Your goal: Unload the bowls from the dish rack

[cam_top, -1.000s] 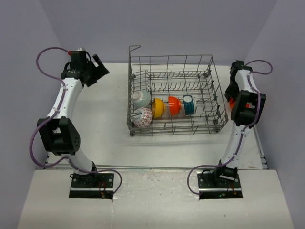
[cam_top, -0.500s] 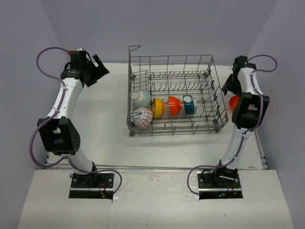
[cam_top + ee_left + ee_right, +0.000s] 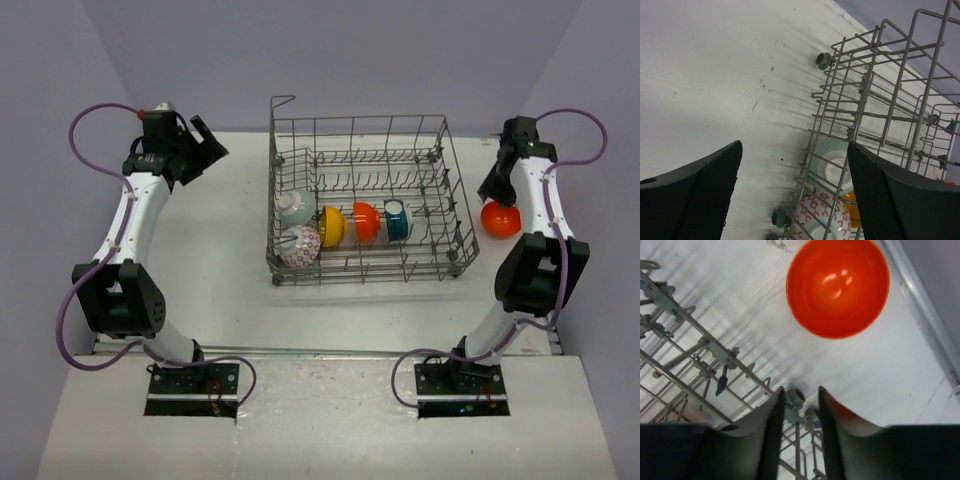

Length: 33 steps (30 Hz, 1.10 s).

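The white table (image 3: 230,290) filled the middle of the overhead view, with the grey wire dish rack (image 3: 400,262) at centre frame, five bowls standing on edge in a row along its near side. The left arm (image 3: 125,230) curved up the left of the frame and the right arm (image 3: 540,270) up the right.

One orange bowl (image 3: 500,218) sat outside the rack, mouth up, on the table at right of frame, close to the table's edge rail. Inside, left to right, were the pale white-green bowl (image 3: 293,208), the red-patterned bowl (image 3: 299,245) just below it, the yellow bowl (image 3: 331,226), a second orange bowl (image 3: 366,222) and the teal-blue bowl (image 3: 397,220).

The left gripper (image 3: 795,200), spread wide and empty, hung at upper left, apart from the rack's left wall. The right gripper (image 3: 800,440), a narrow gap between its jaws and nothing in it, hovered over the rack's corner wheel, near the unloaded bowl.

Five bowls remained to lift. The risks appeared to be a finger catching the tall wire side on the way in, which could drag the rack, and a swing clipping the unloaded bowl toward the edge.
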Each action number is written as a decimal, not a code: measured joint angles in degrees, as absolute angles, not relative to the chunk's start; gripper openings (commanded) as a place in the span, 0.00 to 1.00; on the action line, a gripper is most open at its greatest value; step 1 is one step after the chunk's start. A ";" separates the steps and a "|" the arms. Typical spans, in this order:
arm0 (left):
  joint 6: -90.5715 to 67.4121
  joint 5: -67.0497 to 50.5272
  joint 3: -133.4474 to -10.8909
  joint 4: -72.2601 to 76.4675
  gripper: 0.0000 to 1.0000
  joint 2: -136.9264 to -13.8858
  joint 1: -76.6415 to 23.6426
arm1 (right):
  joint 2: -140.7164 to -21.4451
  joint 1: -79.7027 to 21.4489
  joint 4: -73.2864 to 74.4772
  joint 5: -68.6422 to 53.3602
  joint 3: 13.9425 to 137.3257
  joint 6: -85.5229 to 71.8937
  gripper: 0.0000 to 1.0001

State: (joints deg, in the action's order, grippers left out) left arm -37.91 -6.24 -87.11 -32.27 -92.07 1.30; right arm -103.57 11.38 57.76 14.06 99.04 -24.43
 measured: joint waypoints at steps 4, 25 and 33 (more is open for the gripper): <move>-37.89 -6.22 -85.62 -32.23 0.83 -89.49 1.30 | -98.08 11.38 56.40 12.99 88.38 -24.95 0.00; -37.87 -6.20 -81.28 -32.64 0.84 -82.89 1.30 | -88.64 8.84 50.17 11.11 71.83 -25.65 0.00; -37.85 -6.17 -81.17 -32.69 0.86 -82.70 1.30 | -86.46 7.38 51.42 10.66 74.35 -27.90 0.00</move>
